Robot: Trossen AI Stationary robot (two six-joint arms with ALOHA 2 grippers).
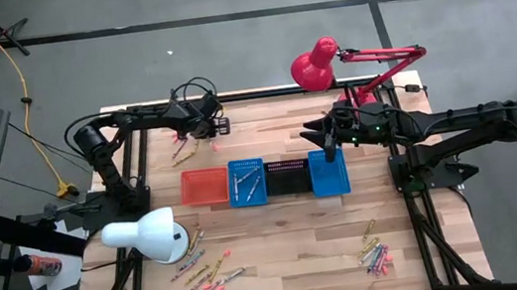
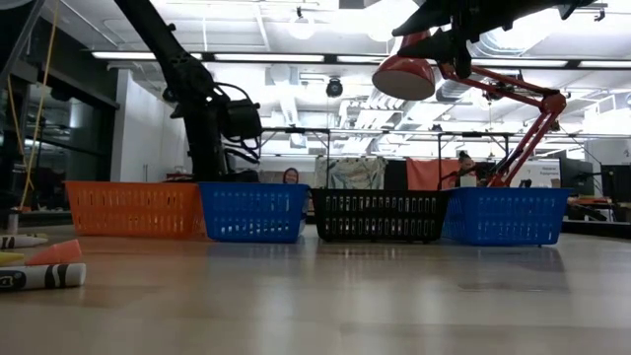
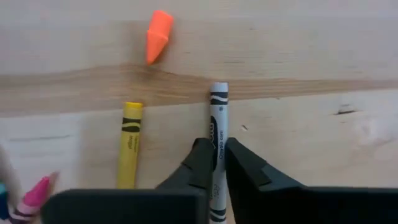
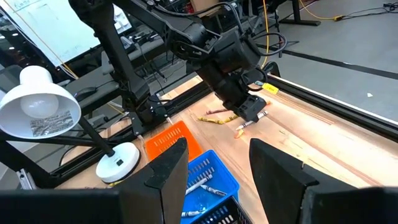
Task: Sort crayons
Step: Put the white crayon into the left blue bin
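My left gripper (image 1: 223,127) is at the table's far left, low over the wood, shut on a white crayon (image 3: 218,118). A yellow crayon (image 3: 130,143), an orange pencil-cap eraser (image 3: 157,36) and a pink crayon (image 3: 32,194) lie flat on the wood beside it. My right gripper (image 4: 217,168) is open and empty, held high over the right blue basket (image 1: 329,174). Loose crayons lie in heaps at the near left (image 1: 205,270), near right (image 1: 375,256) and far left (image 1: 184,153). My left gripper pinches the white crayon between its two fingertips (image 3: 202,163), on the wrapper's middle part (image 3: 218,140). The fingers lie along the crayon, one on each long side. The crayon's free end (image 3: 219,90) reaches out past the fingertips. Whether it lies on the wood or is lifted, I cannot tell.
Four mesh baskets stand in a row at mid-table: orange (image 1: 205,185), blue (image 1: 248,182) with a few crayons in it, black (image 1: 288,177) and the right blue one. A white lamp (image 1: 151,237) stands at the near left and a red lamp (image 1: 320,63) at the far right.
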